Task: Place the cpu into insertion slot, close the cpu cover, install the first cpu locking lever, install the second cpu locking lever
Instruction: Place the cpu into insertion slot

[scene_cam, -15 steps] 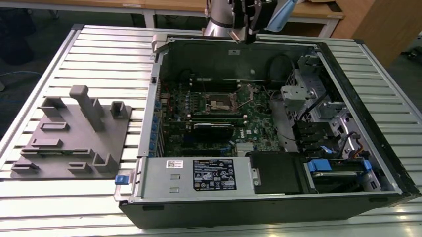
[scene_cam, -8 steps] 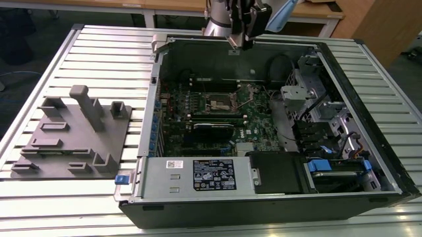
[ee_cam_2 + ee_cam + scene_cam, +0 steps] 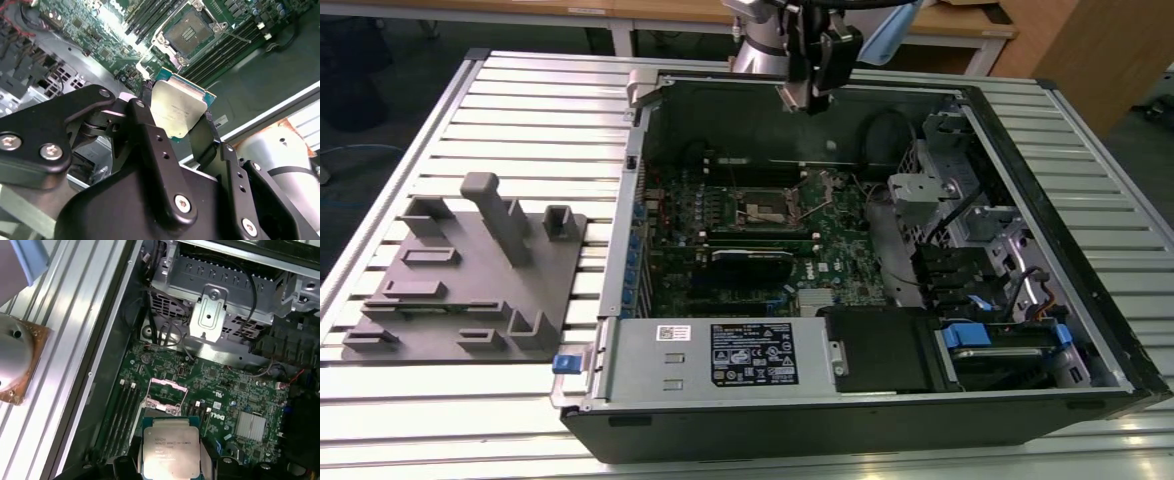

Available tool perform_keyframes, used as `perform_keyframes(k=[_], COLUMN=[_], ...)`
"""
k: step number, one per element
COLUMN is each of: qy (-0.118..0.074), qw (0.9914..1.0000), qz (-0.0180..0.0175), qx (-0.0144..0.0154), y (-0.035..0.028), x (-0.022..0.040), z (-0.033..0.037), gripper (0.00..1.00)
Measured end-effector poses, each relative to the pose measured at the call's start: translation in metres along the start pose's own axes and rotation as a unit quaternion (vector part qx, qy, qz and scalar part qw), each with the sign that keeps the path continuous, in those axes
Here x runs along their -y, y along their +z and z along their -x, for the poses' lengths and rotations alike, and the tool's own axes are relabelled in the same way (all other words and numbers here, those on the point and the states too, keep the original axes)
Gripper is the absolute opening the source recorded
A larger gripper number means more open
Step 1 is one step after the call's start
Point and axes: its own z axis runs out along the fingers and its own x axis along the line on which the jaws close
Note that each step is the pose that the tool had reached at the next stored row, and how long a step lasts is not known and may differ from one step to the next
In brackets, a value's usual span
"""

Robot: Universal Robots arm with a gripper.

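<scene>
Black gripper at upper middle of the exterior view, over the open computer case, pinching the cpu by two opposite edges, cpu in air, well apart from insertion slot at centre of green board.

Robotics lab, slatted aluminium workbench, opened computer case

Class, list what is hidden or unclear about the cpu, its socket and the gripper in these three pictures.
- The cpu: its underside faces away in both wrist views.
- The gripper: mostly cut off by the picture's edge in the first wrist view.
- The insertion slot: its contacts are too small in the exterior view.
</scene>
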Motion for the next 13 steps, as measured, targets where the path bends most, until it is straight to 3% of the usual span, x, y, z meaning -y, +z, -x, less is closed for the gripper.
perform_keyframes(k=[6,9,13], qy=[0.008,0.027,0.028], qw=[0.99997,0.99963,0.9996], qz=[0.0,0.0001,-0.0005], qx=[0.001,0.0038,0.0039], y=[0.001,0.0024,0.0024], x=[0.0002,0.0004,0.0004], z=[0.0,0.0,0.0], gripper=[0.54,0.54,0.54])
